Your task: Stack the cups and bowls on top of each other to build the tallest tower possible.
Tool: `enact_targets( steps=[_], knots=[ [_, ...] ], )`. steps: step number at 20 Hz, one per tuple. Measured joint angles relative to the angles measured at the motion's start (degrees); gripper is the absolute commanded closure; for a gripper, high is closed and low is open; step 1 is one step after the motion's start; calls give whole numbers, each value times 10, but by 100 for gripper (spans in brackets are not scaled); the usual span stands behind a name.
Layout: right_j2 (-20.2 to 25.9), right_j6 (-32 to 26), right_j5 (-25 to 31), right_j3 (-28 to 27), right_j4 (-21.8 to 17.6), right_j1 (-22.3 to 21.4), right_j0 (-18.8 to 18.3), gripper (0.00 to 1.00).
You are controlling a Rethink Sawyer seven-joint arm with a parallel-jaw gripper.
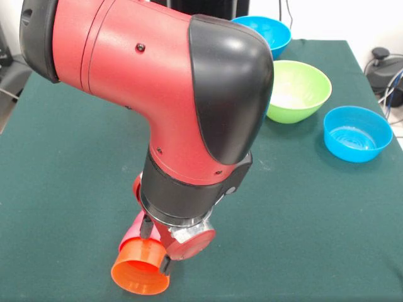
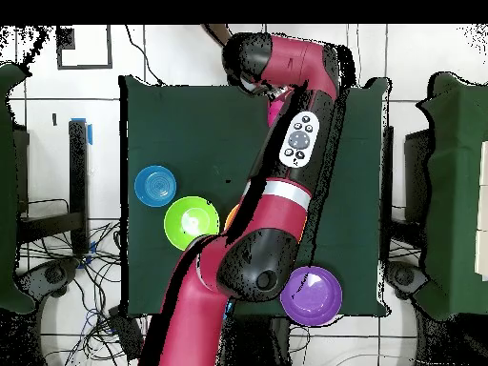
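Note:
In the front view my gripper (image 1: pixel 156 248) hangs low over the near edge of the table, mostly hidden under the red and black wrist. Two black fingers (image 1: pixel 146 226) stand on either side of an orange cup (image 1: pixel 141 272), which is tilted with its mouth toward the camera. A red-pink cup (image 1: pixel 130 231) shows just behind the orange one and touches it. A blue bowl (image 1: pixel 264 31), a lime green bowl (image 1: pixel 297 89) and a second blue bowl (image 1: pixel 357 133) stand at the right. Overhead, a purple bowl (image 2: pixel 311 293) and a sliver of orange-yellow bowl (image 2: pixel 231 217) show beside the arm.
The arm's big elbow (image 1: pixel 189 94) blocks the middle of the front view. Overhead, the arm (image 2: pixel 286 181) lies across the table (image 2: pixel 191 124), with the blue bowl (image 2: pixel 154 186) and green bowl (image 2: pixel 191 222) to its left. Cables lie off the table's edges.

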Motion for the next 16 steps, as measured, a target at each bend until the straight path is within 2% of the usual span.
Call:
enact_targets(
  steps=[10,16],
  knots=[
    [-44,0,0,0,48,7,-12,0],
    [-68,0,0,1,101,12,-26,0]
  ],
)
